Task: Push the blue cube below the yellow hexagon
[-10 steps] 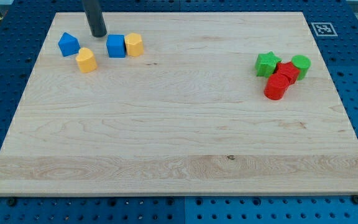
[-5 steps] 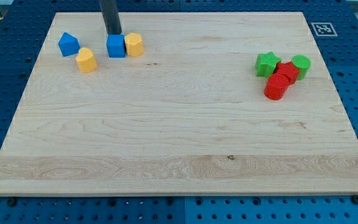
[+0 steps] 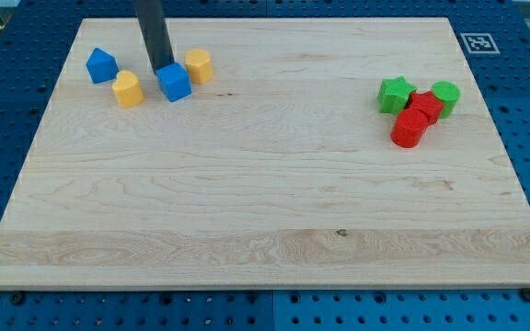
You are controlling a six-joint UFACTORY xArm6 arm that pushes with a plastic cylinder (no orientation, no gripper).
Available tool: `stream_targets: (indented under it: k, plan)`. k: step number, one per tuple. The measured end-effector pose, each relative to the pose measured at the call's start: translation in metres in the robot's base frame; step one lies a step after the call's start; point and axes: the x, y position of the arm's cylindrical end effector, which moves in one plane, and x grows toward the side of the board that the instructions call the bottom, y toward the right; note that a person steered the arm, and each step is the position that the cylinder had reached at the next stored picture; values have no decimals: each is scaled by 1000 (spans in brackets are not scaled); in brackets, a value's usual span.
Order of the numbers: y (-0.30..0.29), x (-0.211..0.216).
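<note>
Our tip (image 3: 161,69) sat at the counter (image 3: 265,202) top-left area, touching the top edge of the blue cube (image 3: 174,83). We carried no hand, only the bare rod, so nothing was grasped. The blue cube lay turned at an angle, near the counter's top edge, just left of and slightly lower than the yellow hexagon (image 3: 199,65), a thin gap between them. A second yellow block (image 3: 128,88) sat just left of the cube, and a blue pentagon-like block (image 3: 101,65) lay nearer the top-left corner. By the right edge we saw a tight cluster: green star (image 3: 395,94), green cylinder (image 3: 445,95), red block (image 3: 425,104) and red cylinder (image 3: 409,128), touching one another.
</note>
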Motion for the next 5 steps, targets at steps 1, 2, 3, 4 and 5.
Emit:
stream_targets:
  k: [1,2,3,4,5]
  plan:
    - [-7,-1]
    - [-7,13]
    - [-7,15]
    - [-3,15]
    - [12,14]
